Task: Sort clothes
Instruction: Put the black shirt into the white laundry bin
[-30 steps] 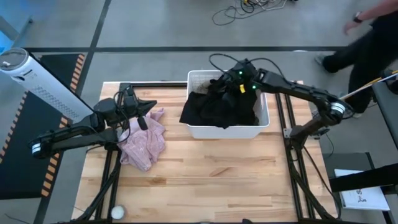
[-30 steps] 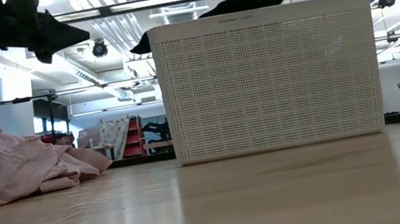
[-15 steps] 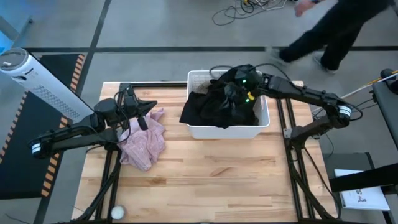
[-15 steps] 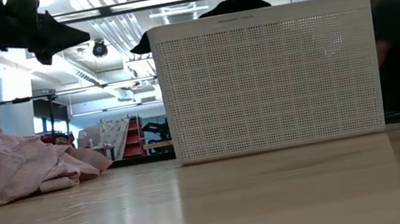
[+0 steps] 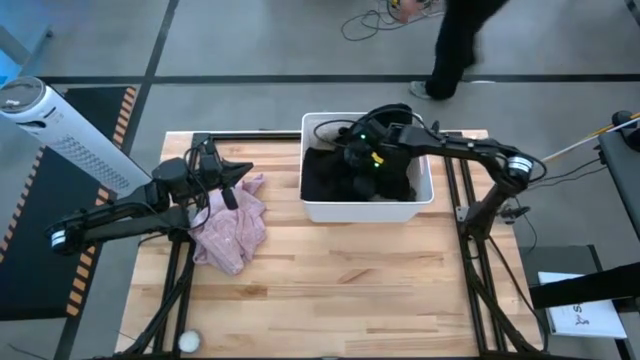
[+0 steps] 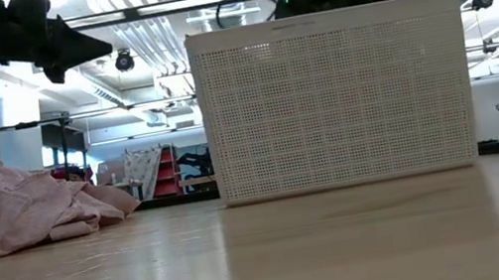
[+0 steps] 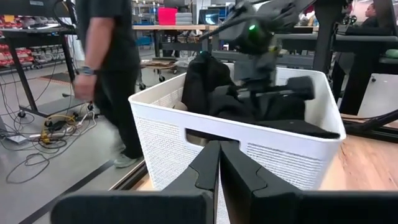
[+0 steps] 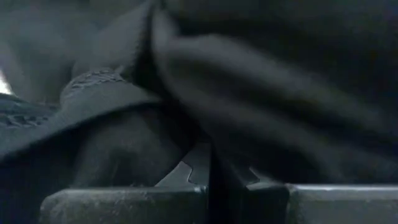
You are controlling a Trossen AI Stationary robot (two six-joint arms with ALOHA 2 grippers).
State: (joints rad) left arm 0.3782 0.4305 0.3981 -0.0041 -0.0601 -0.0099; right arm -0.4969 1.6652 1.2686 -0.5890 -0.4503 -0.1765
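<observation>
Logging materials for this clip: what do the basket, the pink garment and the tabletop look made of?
Basket: white matte plastic, judging by its fine perforated walls. Pink garment: soft, thin woven fabric, crumpled in folds. Tabletop: light wood, probably butcher-block, with visible plank strips and slight sheen.

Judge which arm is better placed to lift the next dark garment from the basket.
Right: its hand is already down among the dark clothes inside the white basket; the left hand hovers over the pink garment.

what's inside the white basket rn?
Dark clothes fill the white basket, with the right gripper down among them. Anything underneath that pile is covered.
</observation>
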